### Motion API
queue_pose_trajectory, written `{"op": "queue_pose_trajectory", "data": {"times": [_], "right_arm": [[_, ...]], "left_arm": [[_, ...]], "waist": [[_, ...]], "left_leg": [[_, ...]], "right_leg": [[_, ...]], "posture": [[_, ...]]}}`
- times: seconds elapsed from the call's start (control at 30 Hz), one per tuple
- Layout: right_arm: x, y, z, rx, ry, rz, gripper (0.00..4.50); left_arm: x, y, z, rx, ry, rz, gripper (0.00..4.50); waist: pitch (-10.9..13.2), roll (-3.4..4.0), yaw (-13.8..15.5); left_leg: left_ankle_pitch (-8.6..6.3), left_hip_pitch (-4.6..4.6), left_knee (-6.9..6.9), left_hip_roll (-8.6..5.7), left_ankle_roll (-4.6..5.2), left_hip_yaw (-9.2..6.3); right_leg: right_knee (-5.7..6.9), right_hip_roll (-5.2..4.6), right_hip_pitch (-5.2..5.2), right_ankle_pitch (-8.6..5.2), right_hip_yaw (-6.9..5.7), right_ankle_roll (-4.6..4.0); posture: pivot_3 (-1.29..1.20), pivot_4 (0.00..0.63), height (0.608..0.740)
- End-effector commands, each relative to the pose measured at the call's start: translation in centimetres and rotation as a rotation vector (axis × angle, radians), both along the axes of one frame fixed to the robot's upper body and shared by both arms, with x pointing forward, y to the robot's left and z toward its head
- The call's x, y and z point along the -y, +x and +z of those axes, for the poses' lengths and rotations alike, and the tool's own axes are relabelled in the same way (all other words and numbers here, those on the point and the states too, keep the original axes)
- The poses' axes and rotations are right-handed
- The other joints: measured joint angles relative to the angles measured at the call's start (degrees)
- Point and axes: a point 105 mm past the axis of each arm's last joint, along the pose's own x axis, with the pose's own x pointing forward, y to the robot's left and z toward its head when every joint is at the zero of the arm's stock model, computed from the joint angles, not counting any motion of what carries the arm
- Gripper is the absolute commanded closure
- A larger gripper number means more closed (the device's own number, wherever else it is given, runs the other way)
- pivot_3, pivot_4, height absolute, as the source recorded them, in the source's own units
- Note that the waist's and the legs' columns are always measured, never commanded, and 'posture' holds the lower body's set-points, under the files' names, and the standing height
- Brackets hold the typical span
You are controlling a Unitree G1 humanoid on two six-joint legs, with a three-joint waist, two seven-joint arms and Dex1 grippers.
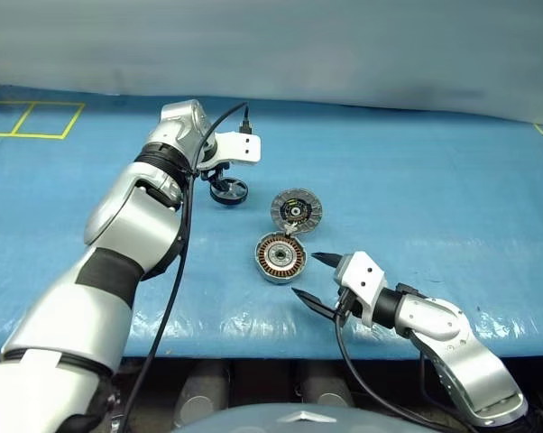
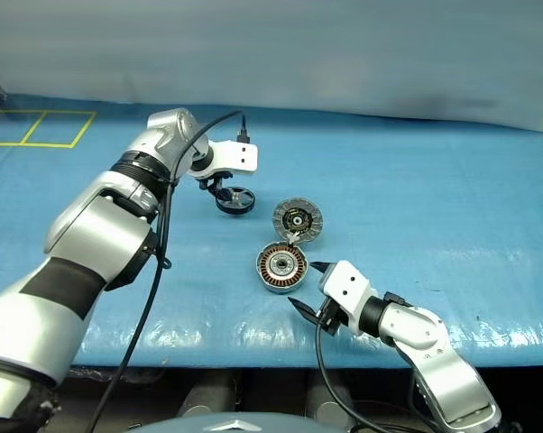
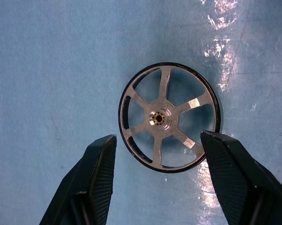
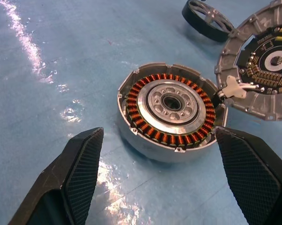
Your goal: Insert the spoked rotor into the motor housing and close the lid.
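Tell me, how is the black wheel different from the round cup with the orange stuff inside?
The spoked rotor is an open wheel you can see through between its spokes; the motor housing is a closed grey cup ringed with copper windings. The rotor sits under the open left gripper; the housing sits before the open right gripper. Both are round, lying on the blue table.

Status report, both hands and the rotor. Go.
Left hand open over spoked rotor, no grip. Right hand open, facing motor housing. Lid beside housing. Nothing blocking.
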Motion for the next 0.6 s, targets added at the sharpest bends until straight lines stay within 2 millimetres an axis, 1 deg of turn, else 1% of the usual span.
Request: {"op": "queue_pose_trajectory", "data": {"times": [0.03,0.13,0.27,0.6], "right_arm": [[-0.1,-0.1,1.6,0.058,0.009,0.003,0.49],[-0.2,-0.2,1.6,0.058,0.013,0.003,0.49],[-0.3,-0.4,1.6,0.053,0.016,0.006,0.49],[-0.4,-0.4,1.5,0.058,0.012,0.003,0.49]], "left_arm": [[0.0,0.1,-0.4,0.016,0.02,0.005,1.39],[0.2,-0.1,-1.4,0.001,0.024,0.001,1.39],[0.3,-0.2,-2.1,0.0,0.035,-0.008,1.39],[0.0,-0.2,-3.1,0.002,0.063,-0.018,1.39]], "waist": [[0.0,0.0,0.0],[0.0,0.0,0.0],[0.0,0.0,0.1],[0.0,0.0,0.0]], "left_leg": [[0.0,0.0,0.01,0.0,0.0,0.0],[0.0,0.01,0.04,0.0,0.0,0.0],[0.0,0.0,0.07,-0.01,0.0,0.0],[0.0,0.01,0.07,-0.01,0.0,0.0]], "right_leg": [[0.02,0.0,0.0,0.0,0.0,0.0],[0.04,0.0,0.01,0.0,0.0,0.0],[0.04,0.0,0.01,0.01,0.0,0.02],[0.06,0.0,0.01,0.01,0.01,0.02]], "posture": [[0.0,0.15,0.74],[0.0,0.15,0.74],[0.0,0.15,0.74],[0.0,0.15,0.74]]}}
